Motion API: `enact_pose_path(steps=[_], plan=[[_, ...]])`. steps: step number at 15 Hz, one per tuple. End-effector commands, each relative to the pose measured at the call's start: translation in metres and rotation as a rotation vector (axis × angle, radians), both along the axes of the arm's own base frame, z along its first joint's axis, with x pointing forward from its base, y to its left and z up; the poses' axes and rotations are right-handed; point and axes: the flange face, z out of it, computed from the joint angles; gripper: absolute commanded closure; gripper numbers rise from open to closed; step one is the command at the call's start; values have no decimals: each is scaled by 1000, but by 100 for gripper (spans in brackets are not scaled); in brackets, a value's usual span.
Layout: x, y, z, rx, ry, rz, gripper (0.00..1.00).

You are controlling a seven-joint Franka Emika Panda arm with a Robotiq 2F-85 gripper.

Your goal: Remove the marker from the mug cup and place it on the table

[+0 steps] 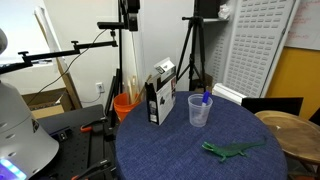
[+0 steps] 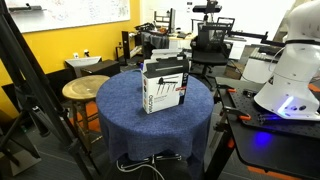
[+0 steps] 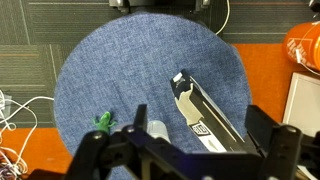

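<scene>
The clear plastic cup (image 1: 200,111) stands upright on the round blue-cloth table (image 1: 170,150), with the blue-capped marker (image 1: 205,98) sticking out of its top. In the wrist view the cup (image 3: 157,130) shows from above, partly hidden behind my gripper's body; the marker cannot be made out there. My gripper (image 3: 180,148) hangs high above the table (image 3: 110,70), open and empty, its fingers spread wide. The gripper shows near the top of both exterior views. In an exterior view the table (image 2: 125,110) shows, but the cup is hidden behind the box.
A black-and-white box (image 1: 160,95) (image 2: 165,85) (image 3: 205,115) stands beside the cup. A green toy lizard (image 1: 232,150) (image 3: 102,121) lies near the table edge. An orange bucket (image 1: 125,104) (image 3: 305,45) and a small wooden table (image 1: 292,128) (image 2: 85,90) stand off the table.
</scene>
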Motion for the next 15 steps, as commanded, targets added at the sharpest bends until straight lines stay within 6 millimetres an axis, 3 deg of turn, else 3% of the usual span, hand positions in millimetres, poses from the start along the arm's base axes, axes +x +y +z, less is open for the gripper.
enact_pose_path(steps=[1, 4, 8, 15], plan=[[0, 0, 1, 0, 1, 0, 0], [2, 2, 3, -4, -25, 1, 0], [17, -9, -13, -9, -115, -19, 0], [60, -22, -70, -44, -215, -47, 0]])
